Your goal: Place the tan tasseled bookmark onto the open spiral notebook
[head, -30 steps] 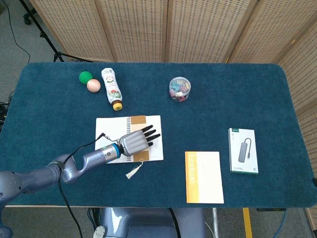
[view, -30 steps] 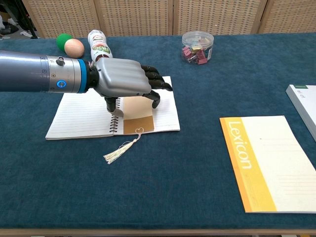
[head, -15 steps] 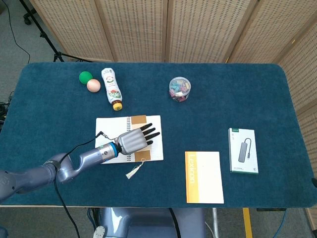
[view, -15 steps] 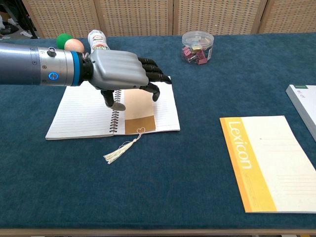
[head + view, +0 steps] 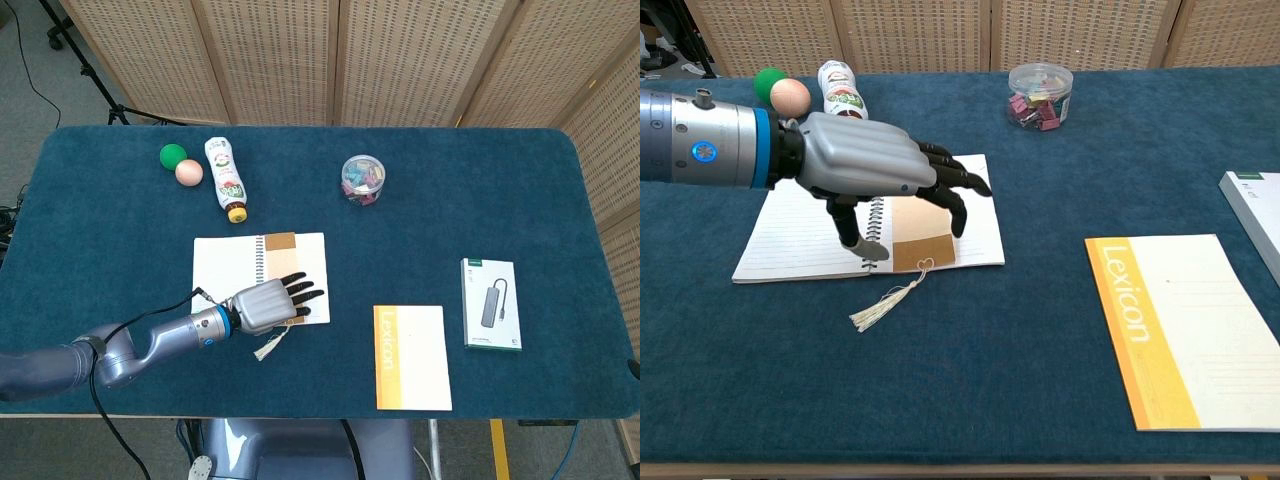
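The open spiral notebook point(image 5: 225, 266) point(image 5: 800, 235) lies on the blue table. The tan bookmark point(image 5: 281, 243) point(image 5: 920, 235) rests on the notebook's right page, beside the spiral. Its cream tassel point(image 5: 268, 345) point(image 5: 885, 306) trails off the notebook's near edge onto the cloth. My left hand point(image 5: 265, 304) point(image 5: 875, 175) hovers above the bookmark's lower part with fingers spread, holding nothing. The right hand is not in either view.
A bottle point(image 5: 225, 178) point(image 5: 840, 88), a green ball point(image 5: 173, 155) and a peach ball point(image 5: 189, 172) lie at the back left. A clear tub of clips point(image 5: 362, 178) point(image 5: 1040, 93) stands behind. A Lexicon pad point(image 5: 411, 357) point(image 5: 1185, 325) and a boxed hub point(image 5: 491, 303) lie to the right.
My left hand has drawn back toward the near edge and lifted off the bookmark, uncovering more of it. The bookmark and notebook have stayed put.
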### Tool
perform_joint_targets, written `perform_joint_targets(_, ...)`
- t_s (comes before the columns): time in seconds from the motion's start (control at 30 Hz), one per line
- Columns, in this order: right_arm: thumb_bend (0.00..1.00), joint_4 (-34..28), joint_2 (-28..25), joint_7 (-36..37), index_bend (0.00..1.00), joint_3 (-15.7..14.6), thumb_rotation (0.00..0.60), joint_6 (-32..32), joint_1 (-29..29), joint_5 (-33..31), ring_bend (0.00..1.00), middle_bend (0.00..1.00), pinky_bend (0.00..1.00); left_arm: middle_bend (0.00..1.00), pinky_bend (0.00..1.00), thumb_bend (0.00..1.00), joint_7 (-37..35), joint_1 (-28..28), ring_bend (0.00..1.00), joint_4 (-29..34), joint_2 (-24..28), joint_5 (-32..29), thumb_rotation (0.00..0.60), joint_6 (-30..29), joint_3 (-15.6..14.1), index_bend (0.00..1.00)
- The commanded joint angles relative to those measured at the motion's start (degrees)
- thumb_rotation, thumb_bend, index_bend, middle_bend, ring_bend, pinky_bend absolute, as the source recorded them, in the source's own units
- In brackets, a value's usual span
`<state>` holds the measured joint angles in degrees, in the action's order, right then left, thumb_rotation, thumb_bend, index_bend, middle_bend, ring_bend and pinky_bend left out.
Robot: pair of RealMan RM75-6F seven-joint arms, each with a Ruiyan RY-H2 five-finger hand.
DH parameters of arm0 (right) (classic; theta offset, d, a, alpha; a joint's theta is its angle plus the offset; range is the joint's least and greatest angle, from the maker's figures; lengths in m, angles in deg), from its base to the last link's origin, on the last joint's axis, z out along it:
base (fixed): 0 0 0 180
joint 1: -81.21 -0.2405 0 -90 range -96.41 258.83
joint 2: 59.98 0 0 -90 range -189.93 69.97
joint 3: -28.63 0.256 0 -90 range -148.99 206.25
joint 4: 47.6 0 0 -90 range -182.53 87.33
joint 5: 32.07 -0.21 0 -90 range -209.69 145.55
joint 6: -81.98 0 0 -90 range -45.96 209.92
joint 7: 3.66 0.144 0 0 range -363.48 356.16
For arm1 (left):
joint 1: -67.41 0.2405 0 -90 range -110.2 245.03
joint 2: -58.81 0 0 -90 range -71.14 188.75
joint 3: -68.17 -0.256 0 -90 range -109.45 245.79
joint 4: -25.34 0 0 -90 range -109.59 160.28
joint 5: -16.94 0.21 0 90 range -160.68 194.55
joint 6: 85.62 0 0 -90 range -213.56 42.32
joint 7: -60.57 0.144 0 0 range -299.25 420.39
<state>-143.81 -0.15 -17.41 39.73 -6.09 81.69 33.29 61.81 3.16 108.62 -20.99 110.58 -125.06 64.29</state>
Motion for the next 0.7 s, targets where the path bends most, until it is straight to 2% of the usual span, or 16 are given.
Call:
perform_joint_targets(0.03, 0.00, 0.0, 0.0, 0.1, 0.00, 0.0, 0.600, 0.0, 0.0, 0.0, 0.00, 0.00, 0.00, 0.00, 0.01, 0.30, -0.3, 0.2, 0.00, 1.0, 0.3, -1.1, 0.600, 1.2, -0.4, 0.27)
perform_joint_targets(0.43, 0.00, 0.0, 0.0, 0.1, 0.00, 0.0, 0.600, 0.1, 0.0, -0.1, 0.00, 0.00, 0.00, 0.00, 0.03, 0.30, 1.1, 0.7, 0.00, 0.4, -0.2, -2.1, 0.600, 2.1, -0.2, 0.27)
perform_joint_targets(0.7, 0.00, 0.0, 0.0, 0.1, 0.00, 0.0, 0.600, 0.3, -0.1, -0.1, 0.00, 0.00, 0.00, 0.00, 0.03, 0.30, 3.5, 0.5, 0.00, -1.9, -2.4, -3.0, 0.600, 3.2, 0.5, 0.27)
